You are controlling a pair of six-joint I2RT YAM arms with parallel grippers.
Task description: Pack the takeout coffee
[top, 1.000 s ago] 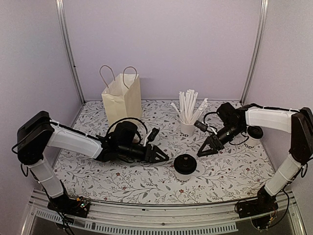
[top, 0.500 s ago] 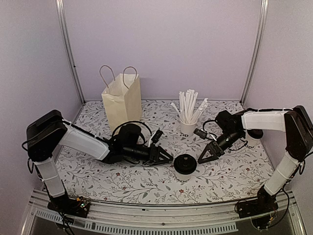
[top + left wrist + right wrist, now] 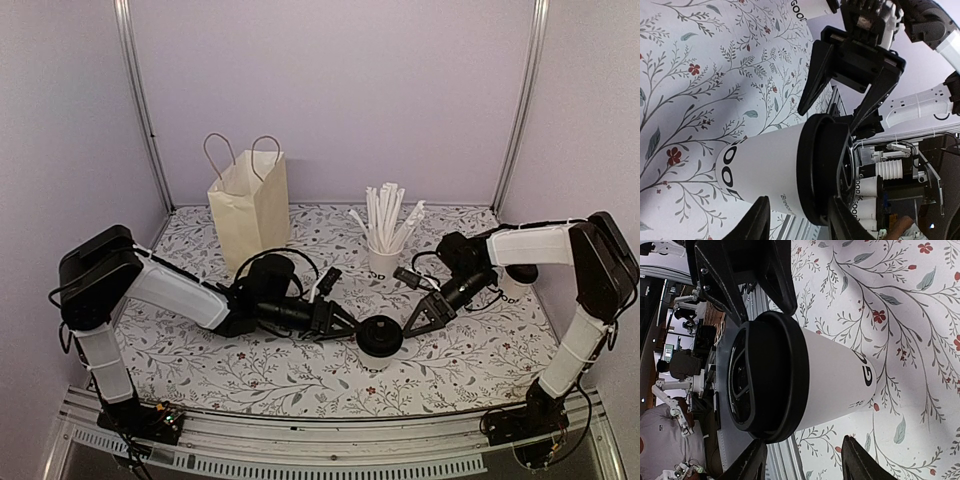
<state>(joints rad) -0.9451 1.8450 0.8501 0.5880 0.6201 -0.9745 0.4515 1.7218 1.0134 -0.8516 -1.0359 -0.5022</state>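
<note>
The takeout coffee [image 3: 380, 338] stands upright on the floral table, a white paper cup with a black lid. In the left wrist view the cup [image 3: 767, 167] with dark lettering lies just past my left gripper [image 3: 797, 222]. That gripper is open, its fingers [image 3: 757, 220] short of the cup's side. From the right, my right gripper [image 3: 805, 462] is also open, with the cup [image 3: 832, 385] just ahead of its fingertips [image 3: 860, 460]. From above, the left gripper [image 3: 345, 327] and right gripper [image 3: 418, 322] flank the cup closely. Neither holds it.
A cream paper bag [image 3: 250, 200] with handles stands open at the back left. A white cup of long straws [image 3: 384, 235] stands behind the coffee. Another lidded cup [image 3: 520, 275] sits at the right, partly behind my right arm.
My left gripper has slid right up to the cup's left side and its jaws have narrowed. The right gripper has come down and toward the table's front, still beside the cup's right side.
</note>
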